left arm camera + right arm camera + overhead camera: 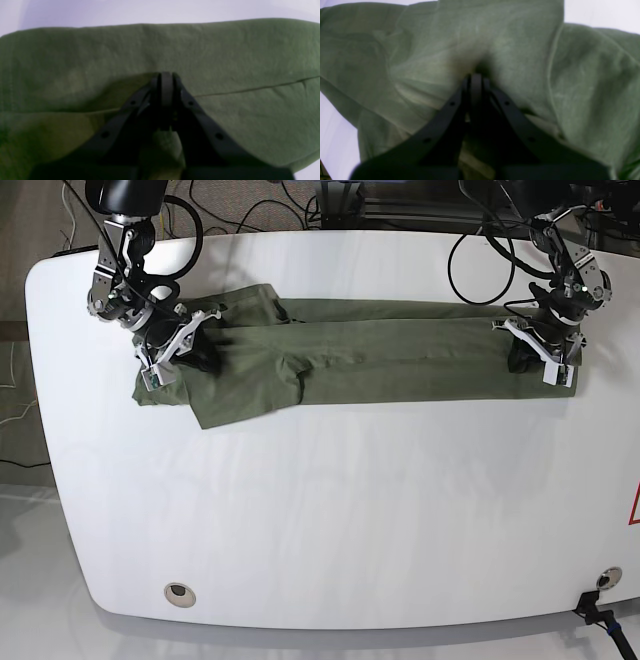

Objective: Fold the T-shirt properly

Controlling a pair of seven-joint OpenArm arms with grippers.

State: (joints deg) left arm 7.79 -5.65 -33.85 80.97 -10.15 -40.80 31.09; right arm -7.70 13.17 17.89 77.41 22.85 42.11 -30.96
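The T-shirt (380, 360) lay along the far half of the white table (330, 510), folded lengthwise into a long olive-green band running from one arm to the other. At the base view's left end the cloth was bunched, with a sleeve flap (240, 395) spreading toward the near side; at the right end the band ended in a straight edge.

The left gripper (522, 360) was raised above the table at the shirt's right end in the base view. In the left wrist view the left gripper (166, 80) had its fingers (153, 85) drawn together with the tips at the fabric beside a folded edge (250, 88); whether cloth was pinched between them could not be determined.

The right gripper (195, 360) was raised above the table at the bunched end. In the right wrist view the right gripper (476, 80) likewise showed its fingers (466, 86) brought together, tips at a puckered hollow of the cloth; a hold on the fabric could not be confirmed.

Black cables (480, 250) trailed over the table's far edge behind the left arm.
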